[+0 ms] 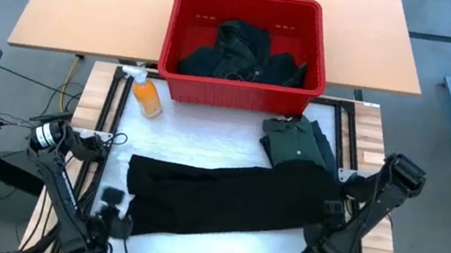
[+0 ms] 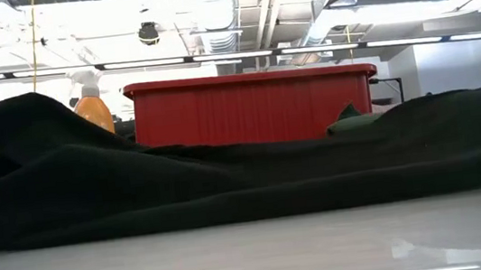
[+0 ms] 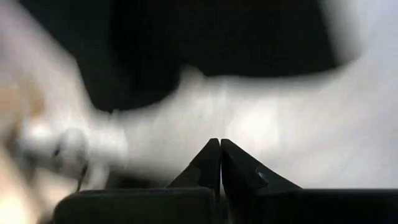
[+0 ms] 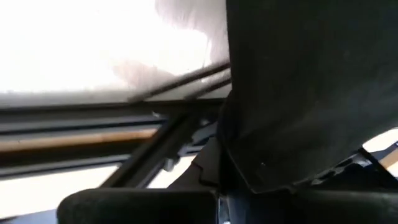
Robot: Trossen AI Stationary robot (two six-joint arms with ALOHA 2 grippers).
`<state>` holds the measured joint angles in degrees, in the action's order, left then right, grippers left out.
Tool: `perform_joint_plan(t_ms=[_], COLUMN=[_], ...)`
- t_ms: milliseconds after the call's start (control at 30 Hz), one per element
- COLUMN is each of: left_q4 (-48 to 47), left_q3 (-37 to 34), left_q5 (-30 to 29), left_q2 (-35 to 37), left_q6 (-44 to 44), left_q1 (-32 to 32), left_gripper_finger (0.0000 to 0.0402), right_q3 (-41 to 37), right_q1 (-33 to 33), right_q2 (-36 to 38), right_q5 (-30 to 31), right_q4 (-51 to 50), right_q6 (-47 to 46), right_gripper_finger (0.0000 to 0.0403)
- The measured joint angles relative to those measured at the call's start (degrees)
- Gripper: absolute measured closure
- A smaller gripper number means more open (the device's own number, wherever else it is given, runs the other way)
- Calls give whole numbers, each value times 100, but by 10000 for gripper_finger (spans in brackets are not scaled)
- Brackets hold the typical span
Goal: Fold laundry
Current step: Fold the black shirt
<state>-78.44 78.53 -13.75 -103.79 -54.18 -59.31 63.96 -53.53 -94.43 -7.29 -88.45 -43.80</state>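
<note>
With its fingers pressed together and empty, the left gripper (image 3: 220, 163) sits at the near left corner of the black garment (image 1: 227, 201) spread across the white table (image 1: 206, 133). The right gripper (image 1: 321, 251) pinches that garment's right edge. A folded green shirt (image 1: 296, 140) lies beside the red basket (image 1: 248, 17), which holds more dark laundry (image 1: 242, 52).

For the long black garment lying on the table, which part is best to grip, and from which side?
Probably its two short ends: the black garment lies stretched flat across the table. Each pincer would come in from its own side, the left pincer at the left end and the right at the other.
</note>
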Motion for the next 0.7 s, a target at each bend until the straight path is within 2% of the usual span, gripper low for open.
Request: perform_joint_plan(t_ms=[100,200,267,367,500,700], left_q4=[1583,2508,2680,2662,2995,3539], left_q3=[-149,-269,-332,-445,-792,-1275], left_q5=[-698,-1042,-1103,-1104,-1015,-1188], left_q2=[-9,-26,-29,-30,-37,-36], left_q6=[667,1292,1418,1119,808,778], left_q1=[2,33,89,172,255,467], left_gripper_finger=[401,398,387,358,303,217], right_q3=[0,0,0,0,0,0], right_q1=[-129,-158,-158,-145,-145,-145], right_q2=[0,0,0,0,0,2], right_q5=[95,129,129,129,129,134], right_q4=[106,160,147,186,195,202], right_q6=[-319,-459,-524,-533,-576,-576], right_gripper_finger=[376,378,378,377,377,376])
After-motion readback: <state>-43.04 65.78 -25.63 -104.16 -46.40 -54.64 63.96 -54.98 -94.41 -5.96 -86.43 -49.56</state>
